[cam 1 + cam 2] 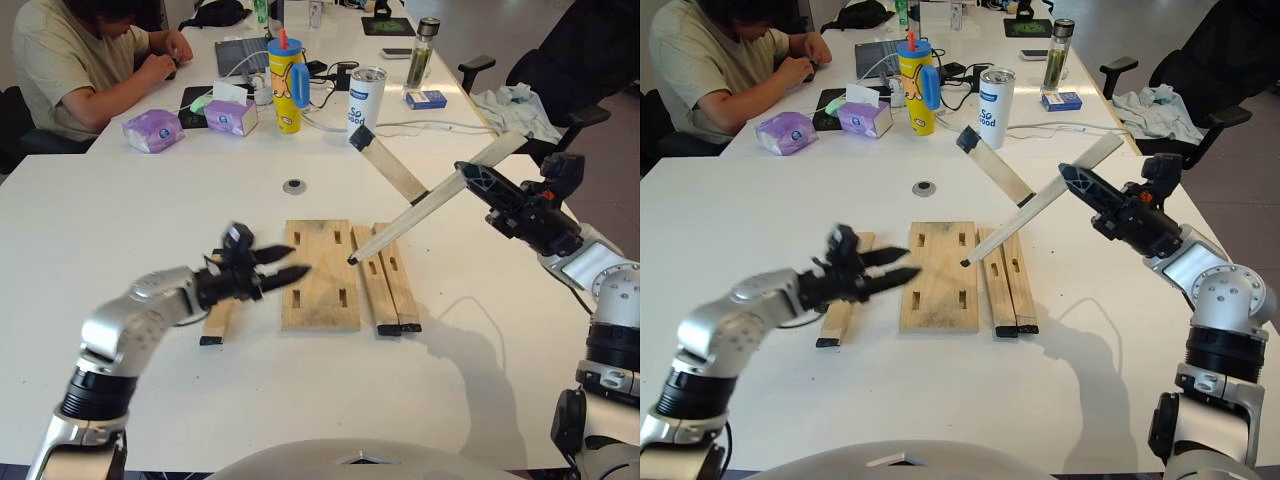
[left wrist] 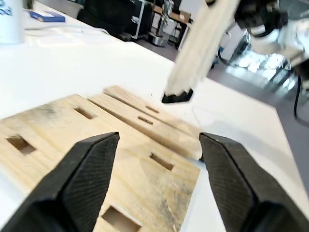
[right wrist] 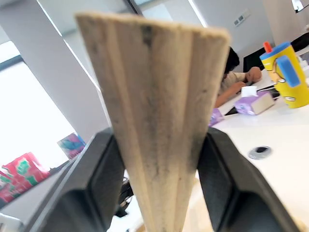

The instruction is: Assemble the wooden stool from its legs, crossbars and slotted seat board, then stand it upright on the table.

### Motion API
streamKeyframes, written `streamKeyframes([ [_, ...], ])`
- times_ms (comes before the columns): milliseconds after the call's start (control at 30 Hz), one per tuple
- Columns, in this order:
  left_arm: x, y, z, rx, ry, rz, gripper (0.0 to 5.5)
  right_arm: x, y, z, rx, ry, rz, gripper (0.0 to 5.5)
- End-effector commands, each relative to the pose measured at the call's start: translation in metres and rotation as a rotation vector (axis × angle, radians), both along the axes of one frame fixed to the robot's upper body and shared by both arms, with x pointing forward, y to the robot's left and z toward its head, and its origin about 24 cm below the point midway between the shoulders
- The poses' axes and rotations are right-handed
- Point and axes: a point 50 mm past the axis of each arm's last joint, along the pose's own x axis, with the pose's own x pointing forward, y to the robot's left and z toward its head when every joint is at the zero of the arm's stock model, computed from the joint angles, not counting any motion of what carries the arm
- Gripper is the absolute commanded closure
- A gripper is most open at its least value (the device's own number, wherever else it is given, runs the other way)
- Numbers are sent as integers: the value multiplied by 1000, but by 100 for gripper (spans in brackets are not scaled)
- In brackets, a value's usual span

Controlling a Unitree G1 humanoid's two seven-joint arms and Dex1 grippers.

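Right tool [image 1: 470, 180] is clamped on a wooden leg [image 1: 410, 215], held slanted with its black-capped end low above two more legs [image 1: 388, 282]. These lie side by side just right of the slotted seat board [image 1: 320, 280]. Left tool [image 1: 295, 262], fingers apart, hovers at the board's left edge, near a fourth leg [image 1: 217, 322] lying flat on the white bench [image 1: 150, 220].

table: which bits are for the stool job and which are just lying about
job: seat board, two bars beside it, raised bar, far bar, bar by left arm
lying about: yellow bottle, white cup, tissue packs, blue box
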Motion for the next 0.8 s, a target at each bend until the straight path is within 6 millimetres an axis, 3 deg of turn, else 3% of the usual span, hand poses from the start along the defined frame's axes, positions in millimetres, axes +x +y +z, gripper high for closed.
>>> streamKeyframes([
  [33, -11, -23, -32, 255, -230, -215, 241, 11, 7, -8, -101, -39, 79, 344],
  [267, -9, -24, -59, 392, -284, -281, 241, 16, 17, -14, -86, -67, 196, 344],
  [800, -14, -4, -78, 471, -149, -361, 241, 22, 31, -30, -156, -83, 292, 344],
])
